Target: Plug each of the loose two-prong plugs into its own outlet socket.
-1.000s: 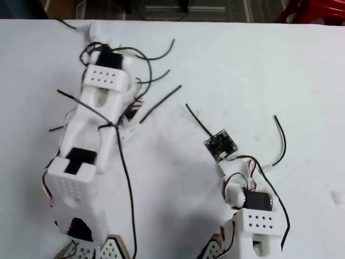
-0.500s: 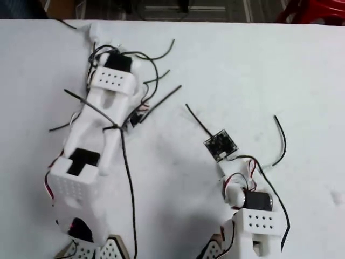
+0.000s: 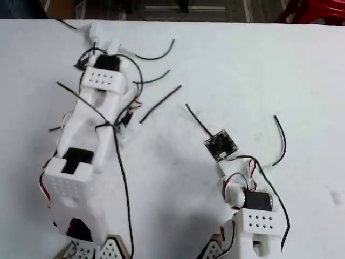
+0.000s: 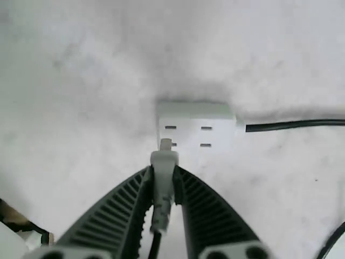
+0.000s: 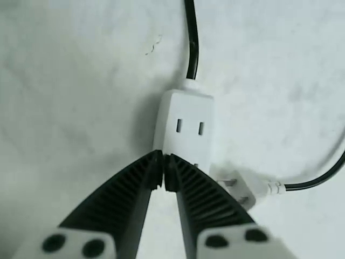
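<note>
Gripping a pale two-prong plug (image 4: 163, 161) by its body, the ribbed fingers (image 4: 126, 208) of the left gripper (image 4: 163, 174) are closed tight on it. The prongs point at a white outlet block (image 4: 197, 120), and one prong tip overlaps the block's face beside a slot; whether it is seated cannot be told. A black cable (image 4: 294, 125) leaves the block's end.

The right gripper (image 5: 163, 168) has its fingers (image 5: 132, 202) pressed together with nothing between them. Their tips sit just at the edge of a second outlet block (image 5: 186, 127), whose two slots are bare. A loose plug (image 5: 243, 190) lies flat on the table (image 5: 64, 81) just beside that block.

In the high view the left arm (image 3: 89, 121) stretches from the lower left toward the upper left of the frame. The right arm (image 3: 253, 218) sits folded at the lower right. Loose black wires (image 3: 159, 102) lie scattered across the upper middle.
</note>
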Controlling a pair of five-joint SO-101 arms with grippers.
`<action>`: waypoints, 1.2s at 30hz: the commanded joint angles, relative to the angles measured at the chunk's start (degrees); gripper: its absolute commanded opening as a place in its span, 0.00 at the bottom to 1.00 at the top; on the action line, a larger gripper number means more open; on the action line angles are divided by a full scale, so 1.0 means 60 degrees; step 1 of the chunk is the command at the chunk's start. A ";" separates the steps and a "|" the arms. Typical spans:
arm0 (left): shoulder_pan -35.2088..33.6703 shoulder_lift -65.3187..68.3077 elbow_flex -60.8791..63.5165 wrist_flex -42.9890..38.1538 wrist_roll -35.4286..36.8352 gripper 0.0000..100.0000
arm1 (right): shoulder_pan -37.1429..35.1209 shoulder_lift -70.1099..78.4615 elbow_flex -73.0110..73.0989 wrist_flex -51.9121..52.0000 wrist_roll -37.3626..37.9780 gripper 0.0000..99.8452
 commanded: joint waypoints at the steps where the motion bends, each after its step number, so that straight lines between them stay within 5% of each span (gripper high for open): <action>1: -0.0344 -0.0183 -0.0044 -0.0117 0.0205 0.02 | 0.0037 0.0022 0.0059 -0.0154 0.0000 0.02; 36: 0.0139 0.0286 0.0337 -0.0366 0.0220 0.02 | 0.0037 0.0022 0.0059 -0.0154 0.0000 0.02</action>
